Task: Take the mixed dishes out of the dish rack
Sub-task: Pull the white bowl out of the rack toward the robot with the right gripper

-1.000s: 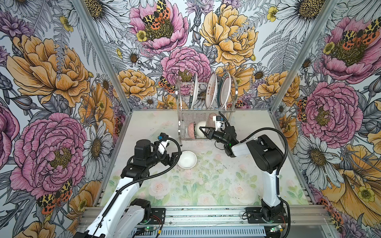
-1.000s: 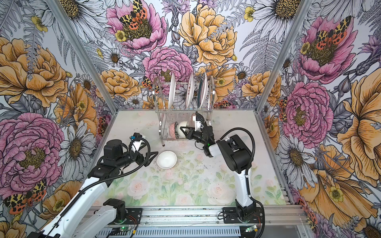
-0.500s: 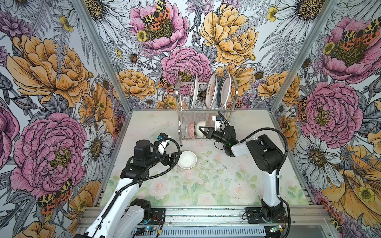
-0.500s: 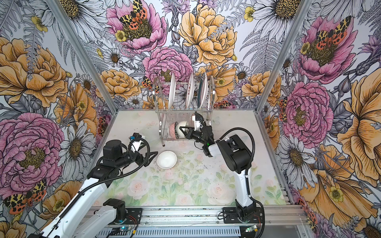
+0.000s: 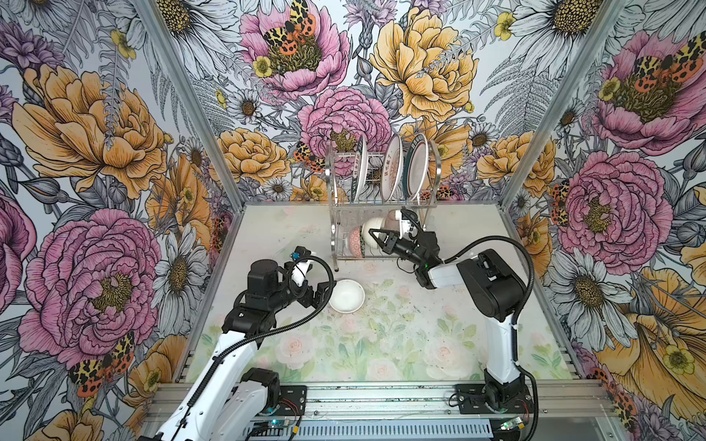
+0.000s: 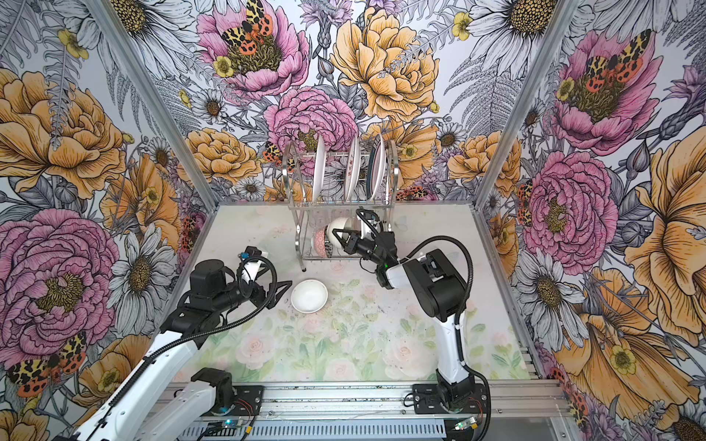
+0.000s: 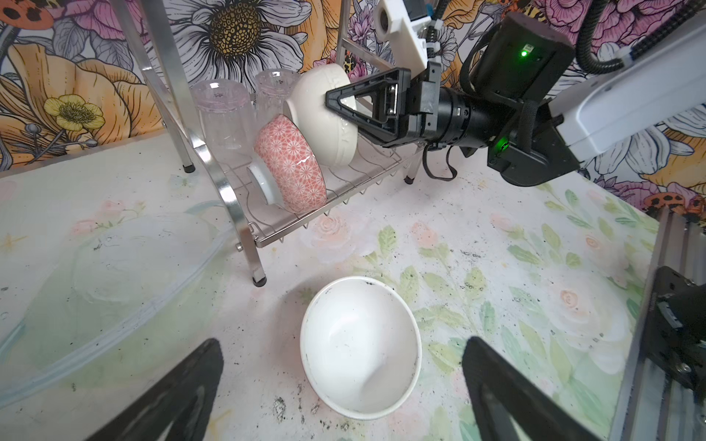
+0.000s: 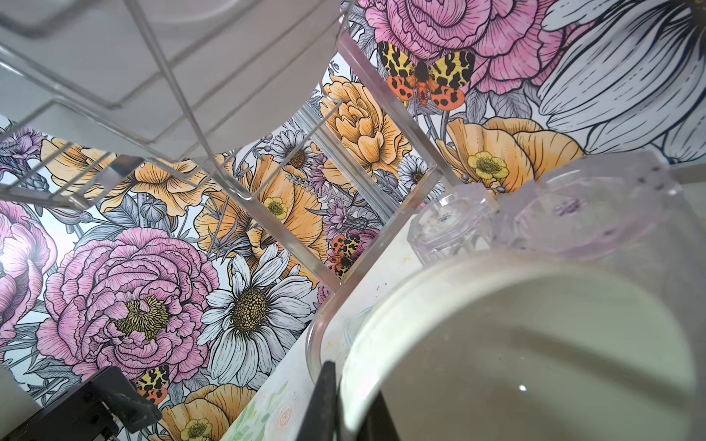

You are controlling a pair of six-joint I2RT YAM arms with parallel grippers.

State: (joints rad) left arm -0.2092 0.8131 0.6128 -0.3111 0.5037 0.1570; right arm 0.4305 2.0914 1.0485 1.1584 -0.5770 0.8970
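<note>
Cream bowl (image 7: pixel 321 126) lifted slightly, right fingers (image 7: pixel 382 135) higher

Red characters on the middle plate (image 5: pixel 392 170) are too small to read; nothing else legible.

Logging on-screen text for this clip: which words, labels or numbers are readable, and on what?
No text is readable.
Red characters on the middle white round plate in the chrome wire dish rack: too small to read.
Marks on the left white round plate: likewise too small.
</note>
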